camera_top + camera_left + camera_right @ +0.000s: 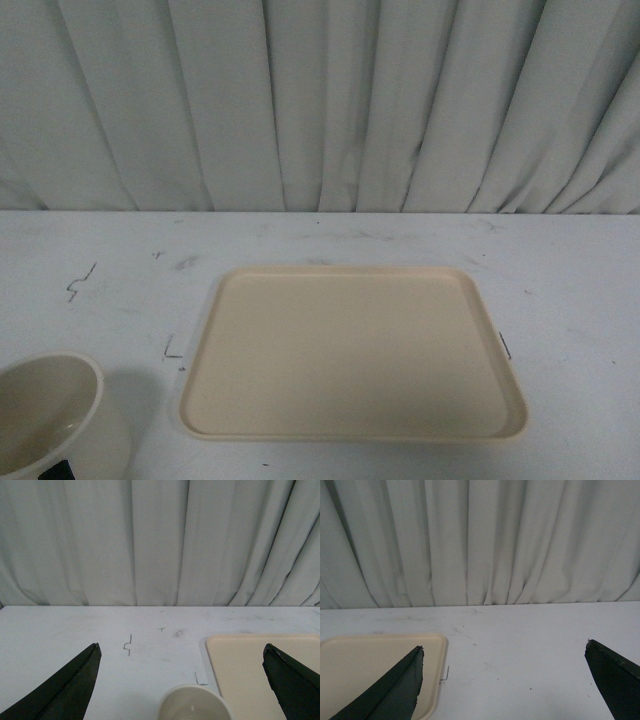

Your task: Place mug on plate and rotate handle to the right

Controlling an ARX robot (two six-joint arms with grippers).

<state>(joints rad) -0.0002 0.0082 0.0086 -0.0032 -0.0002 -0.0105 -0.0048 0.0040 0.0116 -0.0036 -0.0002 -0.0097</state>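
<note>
Your mug sits at the near-left corner of the worktop, straight ahead of the left claw, jaws apart. The plate lies to its right, and the right claw, also apart, is farther.

Left end effector — jaws spread wide. Two dark fingers show, one at each side of its wrist view, each tapering to a narrow tip, with the tips about level with each other. Only the finger ends are visible.

Right end effector — same stance. Its matte black fingers are set far apart, tapered, with tips at near-equal height.

Both wrists sit roughly level, above the counter, fingers pointing forward.
</note>
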